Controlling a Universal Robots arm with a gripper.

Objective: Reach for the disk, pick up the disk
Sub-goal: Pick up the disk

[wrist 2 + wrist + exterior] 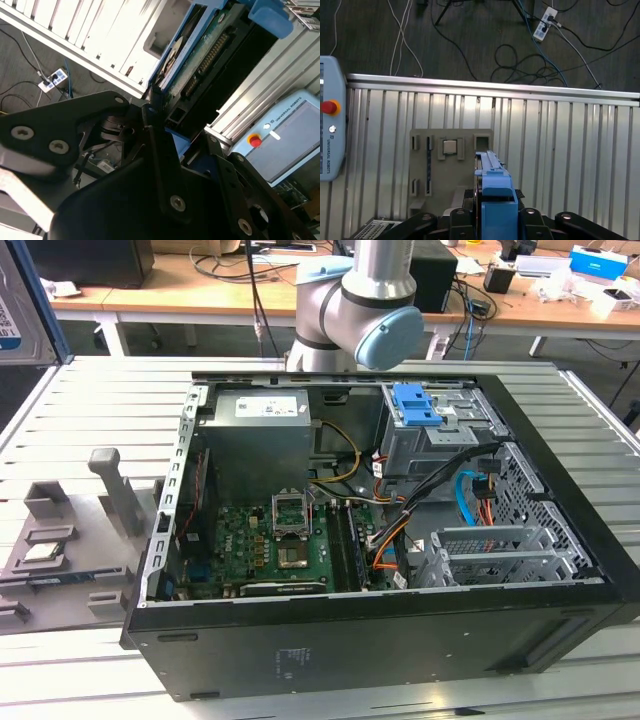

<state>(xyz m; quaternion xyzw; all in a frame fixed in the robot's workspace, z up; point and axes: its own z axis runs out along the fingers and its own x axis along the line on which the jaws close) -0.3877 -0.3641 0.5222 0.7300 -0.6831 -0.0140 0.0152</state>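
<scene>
The disk (492,167) stands on edge between my gripper's (496,212) black fingers, its blue rail facing the first wrist camera. My gripper is shut on it, well above the slatted table. In the second wrist view the disk (200,55) shows its green circuit-board side and a blue rail beyond the finger linkages. In the exterior view the disk (18,300) hangs at the far upper left, silver with a blue edge and a barcode label.
A grey fixture (450,165) with slots and a small grey square lies on the table under the disk, also seen at the exterior view's left as the fixture (60,540). The open computer case (380,640) holds a blue clip (415,405). A teach pendant (330,130) hangs off the table edge.
</scene>
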